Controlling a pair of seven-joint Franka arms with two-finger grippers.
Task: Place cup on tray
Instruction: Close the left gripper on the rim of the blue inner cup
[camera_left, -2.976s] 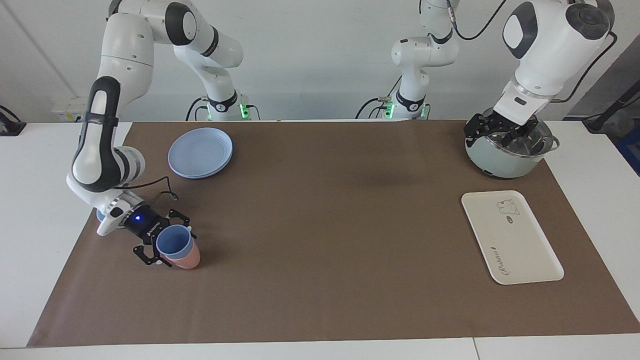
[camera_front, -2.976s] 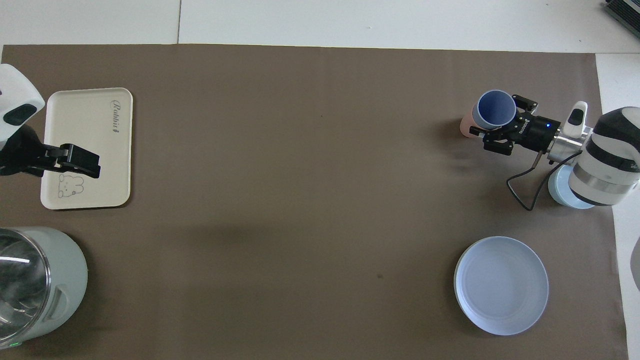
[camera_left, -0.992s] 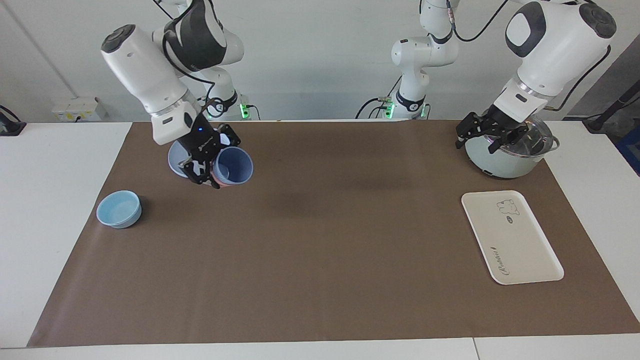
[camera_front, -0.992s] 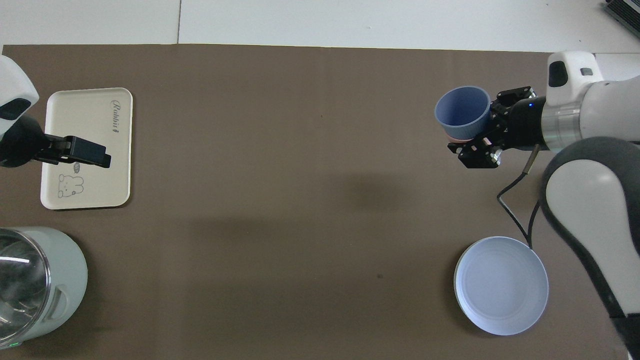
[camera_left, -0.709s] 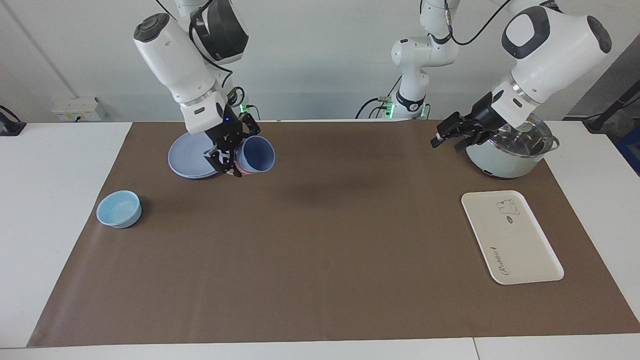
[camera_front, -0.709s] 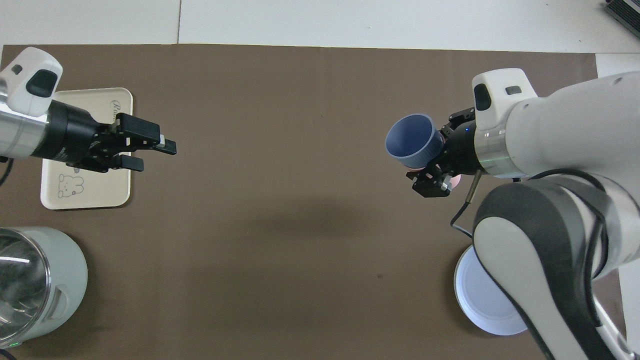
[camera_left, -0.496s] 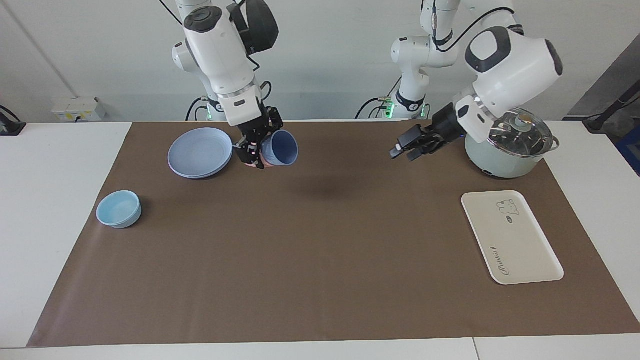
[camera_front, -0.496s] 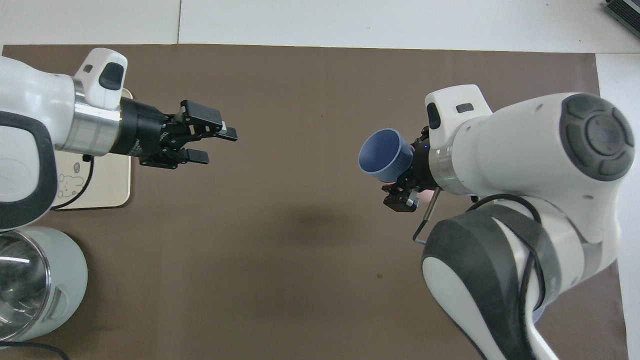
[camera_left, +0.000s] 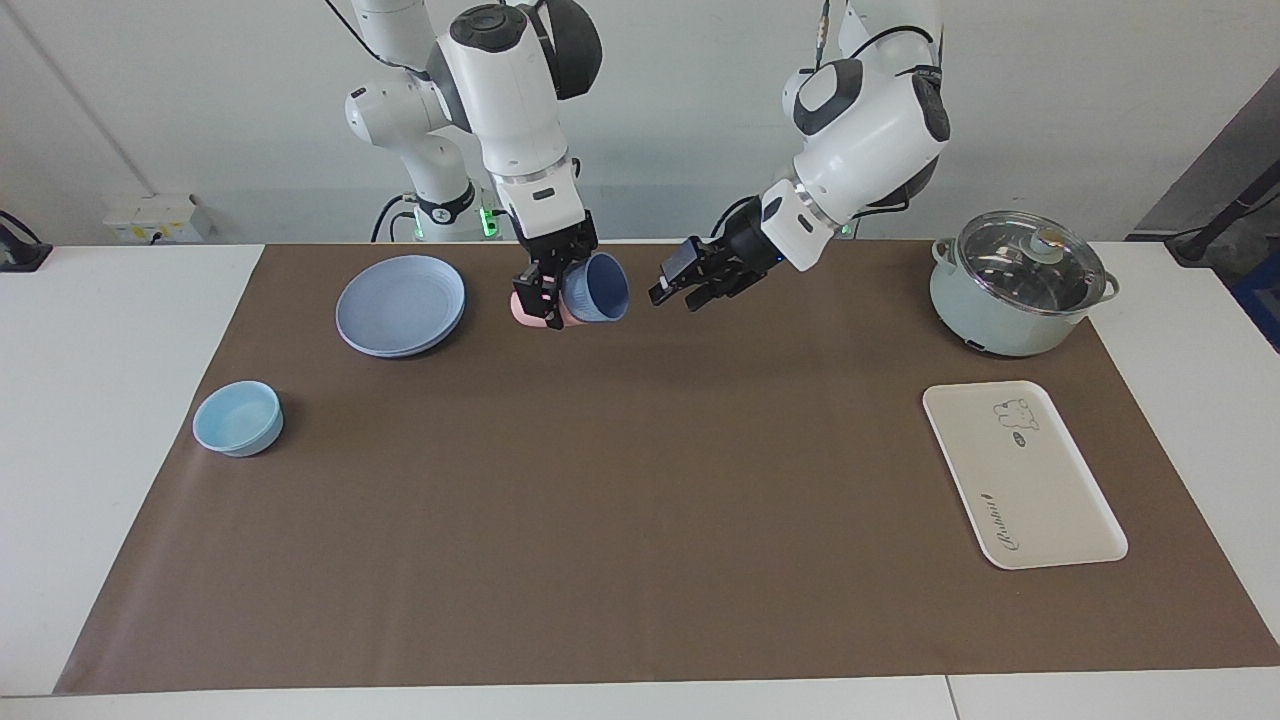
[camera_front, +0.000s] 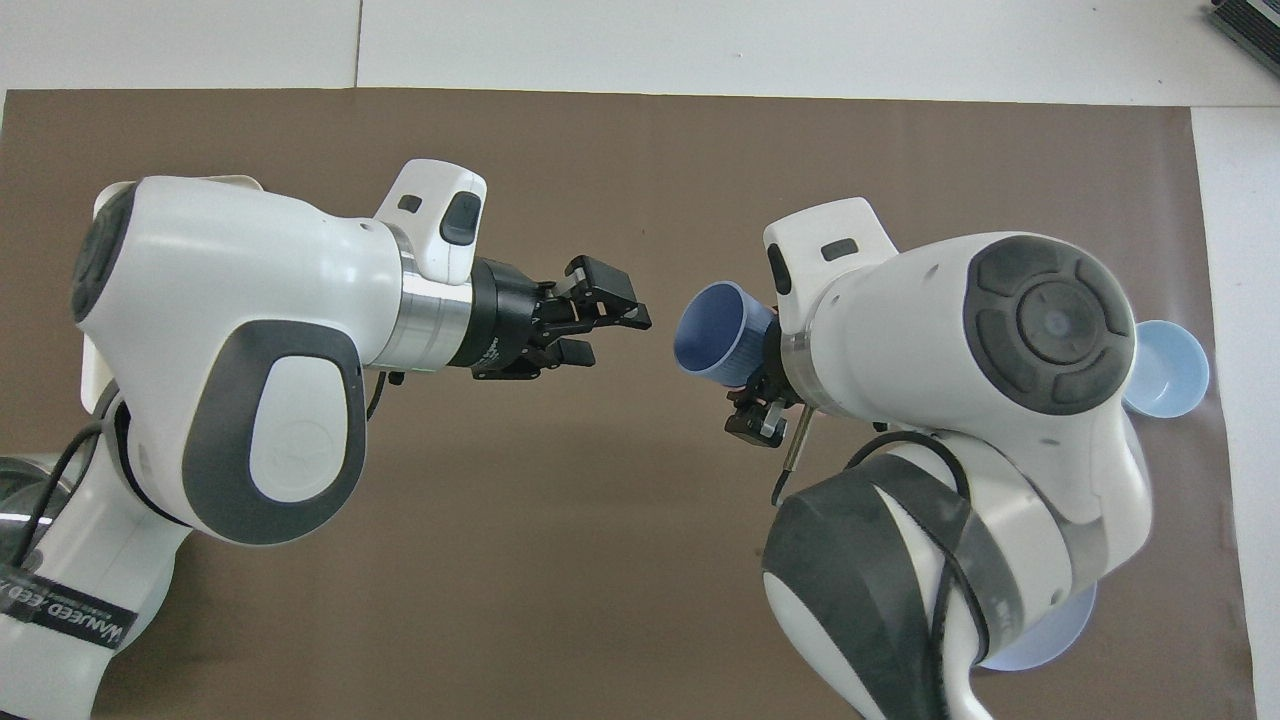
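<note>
Both arms are showing glossy white rounded shells with dark grey joint caps and silver wrist rings, each ending in a black gripper, the left gripper (camera_left: 672, 285) and the right gripper (camera_left: 548, 290). Thin black cables are trailing along them, green lights are glowing at both bases, and a black label with white lettering is showing on the left arm.

Right hand (camera_left: 548, 290) gripping cup (camera_left: 598, 288), left hand (camera_left: 672, 288) facing it
</note>
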